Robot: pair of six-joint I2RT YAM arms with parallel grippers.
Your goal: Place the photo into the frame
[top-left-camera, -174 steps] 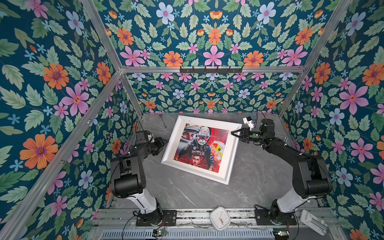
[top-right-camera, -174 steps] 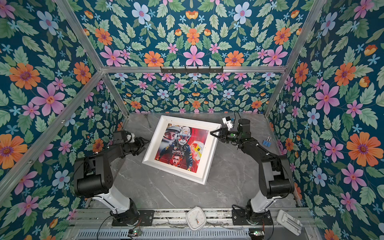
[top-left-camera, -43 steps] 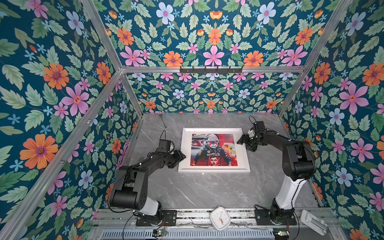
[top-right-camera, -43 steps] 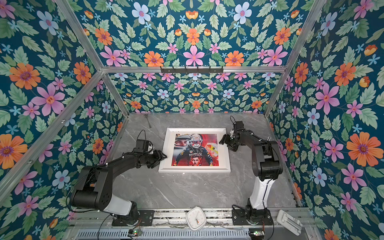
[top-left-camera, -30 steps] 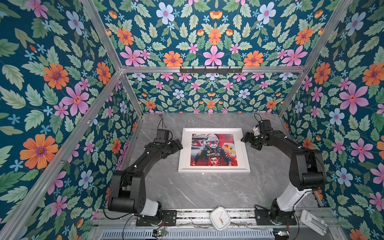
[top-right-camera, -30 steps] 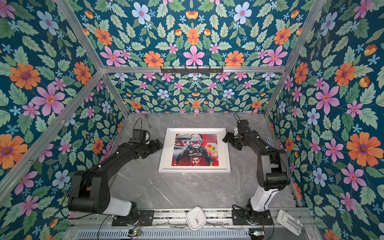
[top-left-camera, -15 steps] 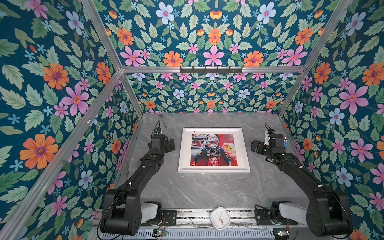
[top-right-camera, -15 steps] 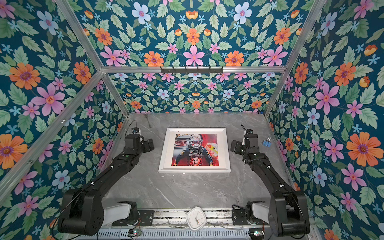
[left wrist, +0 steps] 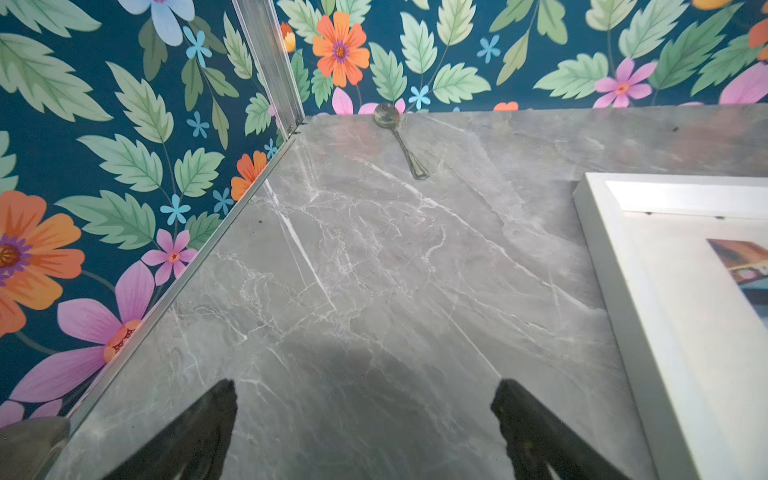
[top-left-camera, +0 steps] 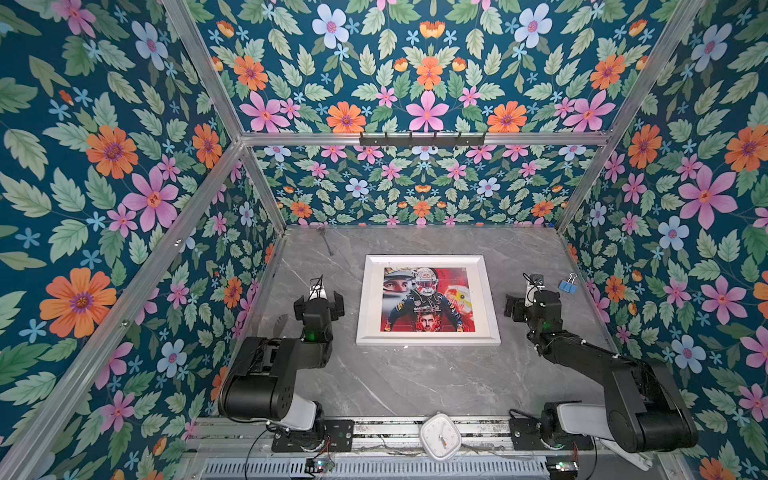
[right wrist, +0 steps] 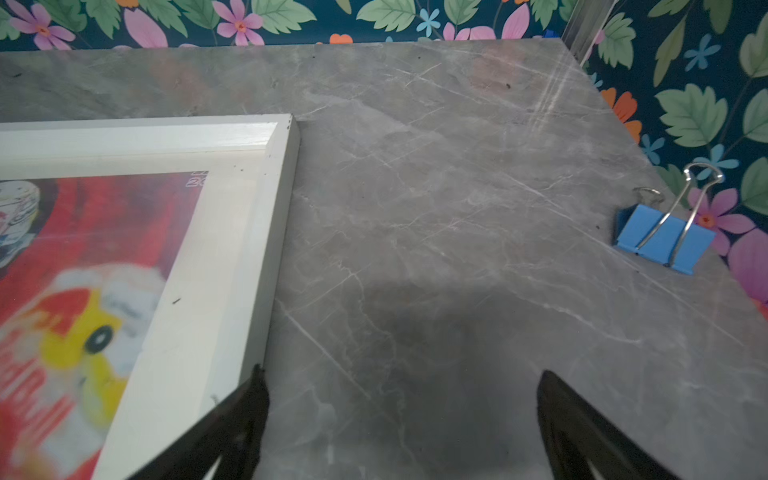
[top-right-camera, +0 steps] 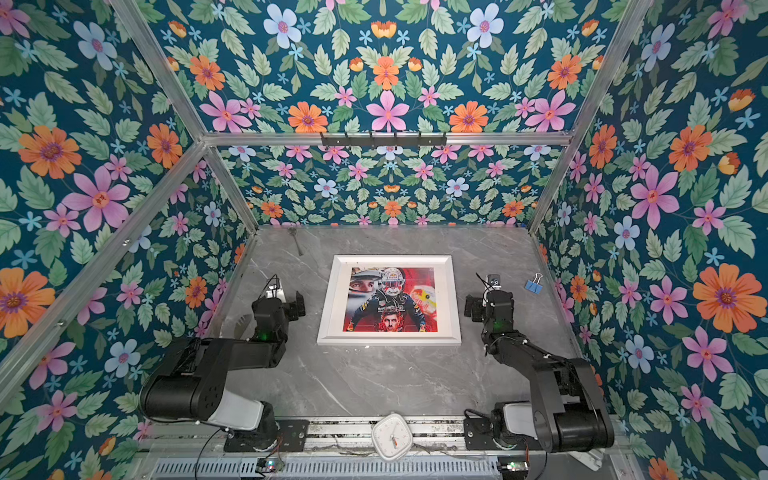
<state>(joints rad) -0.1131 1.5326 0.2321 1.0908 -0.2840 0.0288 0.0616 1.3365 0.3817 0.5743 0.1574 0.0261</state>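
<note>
The white frame [top-left-camera: 428, 340] [top-right-camera: 388, 338] lies flat in the middle of the grey marble table. The photo [top-left-camera: 428, 299] [top-right-camera: 390, 299], red with racing drivers, sits inside it, face up with a white margin round it. My left gripper [top-left-camera: 319, 300] [top-right-camera: 279, 301] hovers left of the frame, open and empty [left wrist: 366, 384]. My right gripper [top-left-camera: 524, 300] [top-right-camera: 484, 305] hovers right of it, open and empty [right wrist: 401, 372]. The wrist views show the frame's edge [left wrist: 615, 266] [right wrist: 257, 232] and part of the photo [left wrist: 744, 262] [right wrist: 104, 232].
A metal spoon [top-left-camera: 328, 243] [left wrist: 401, 141] lies at the far left corner. A blue binder clip [top-left-camera: 567, 286] [right wrist: 663, 237] sits by the right wall. A white clock [top-left-camera: 440, 436] rests on the front rail. Floral walls enclose three sides.
The right arm has drawn back from the frame's side toward the front. The right gripper's jaws have widened fully. The frame and photo have been straightened.
</note>
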